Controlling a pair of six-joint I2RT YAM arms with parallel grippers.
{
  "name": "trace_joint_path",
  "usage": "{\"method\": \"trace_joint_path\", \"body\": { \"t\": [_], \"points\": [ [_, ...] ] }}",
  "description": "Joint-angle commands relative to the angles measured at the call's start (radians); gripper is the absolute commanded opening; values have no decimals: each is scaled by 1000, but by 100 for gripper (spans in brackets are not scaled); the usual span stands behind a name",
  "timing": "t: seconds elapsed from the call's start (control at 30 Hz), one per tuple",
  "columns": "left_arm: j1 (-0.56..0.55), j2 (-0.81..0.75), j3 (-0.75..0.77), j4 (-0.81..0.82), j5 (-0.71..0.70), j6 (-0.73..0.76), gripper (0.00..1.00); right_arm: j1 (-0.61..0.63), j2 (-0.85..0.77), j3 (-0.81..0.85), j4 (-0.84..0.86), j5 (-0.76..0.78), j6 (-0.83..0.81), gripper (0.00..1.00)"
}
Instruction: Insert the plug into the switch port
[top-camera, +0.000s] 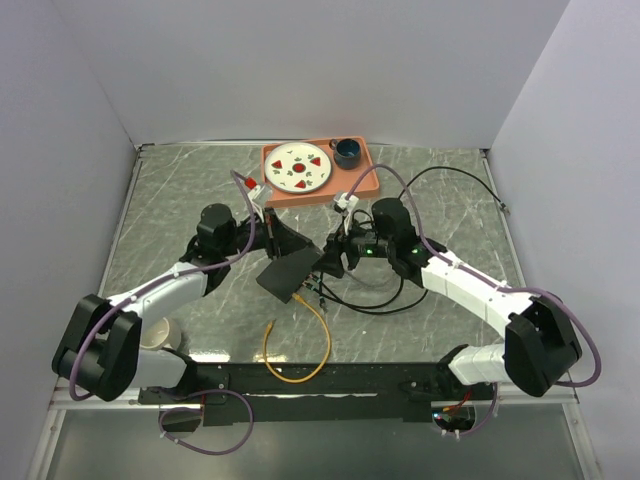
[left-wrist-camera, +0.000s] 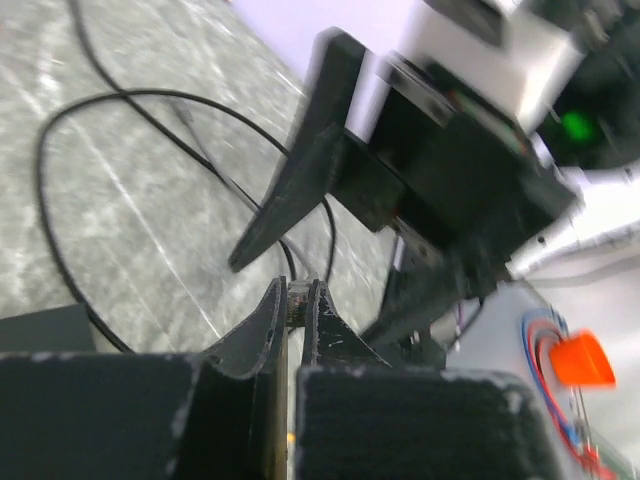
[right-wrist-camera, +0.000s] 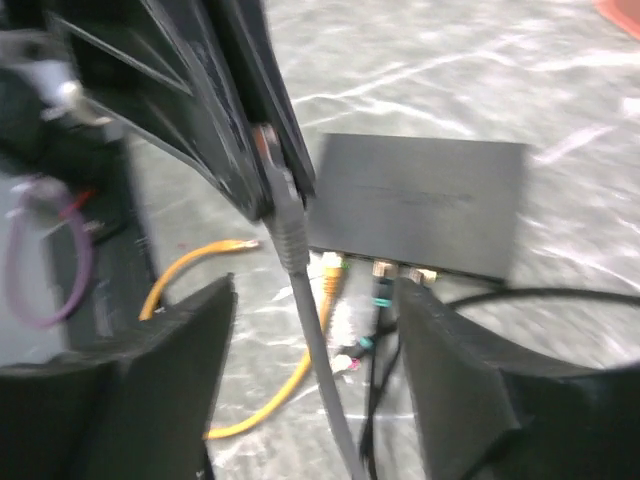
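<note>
The flat black switch box (top-camera: 288, 272) lies on the table between my arms; it also shows in the right wrist view (right-wrist-camera: 420, 200). Its row of ports (right-wrist-camera: 375, 265) faces my right gripper, with a yellow plug (right-wrist-camera: 330, 268) and dark plugs seated in some. My left gripper (left-wrist-camera: 297, 292) is shut on the grey cable's plug (right-wrist-camera: 272, 165) and holds it above the table, just left of the box's port edge. The grey cable (right-wrist-camera: 322, 360) hangs down from it. My right gripper (right-wrist-camera: 315, 350) is open and empty, its fingers either side of the hanging cable.
A yellow cable (top-camera: 297, 350) loops from the switch toward the near edge. Black cables (top-camera: 385, 295) trail right of the box. An orange tray (top-camera: 375, 170) with a plate and a dark cup stands at the back. A paper cup (top-camera: 158, 333) sits by the left arm's base.
</note>
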Motion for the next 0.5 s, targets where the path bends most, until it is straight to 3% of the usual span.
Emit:
{"method": "trace_joint_path", "body": {
  "t": [0.0, 0.23, 0.47],
  "points": [
    [-11, -35, 115, -235, -155, 27, 1, 60, -101, -9, 0, 316, -23, 81],
    [-11, -16, 205, -403, -234, 30, 1, 154, -139, -26, 26, 579, -59, 80],
    [-11, -6, 206, -412, -209, 24, 1, 191, -96, 10, 20, 660, -68, 76]
  ]
}}
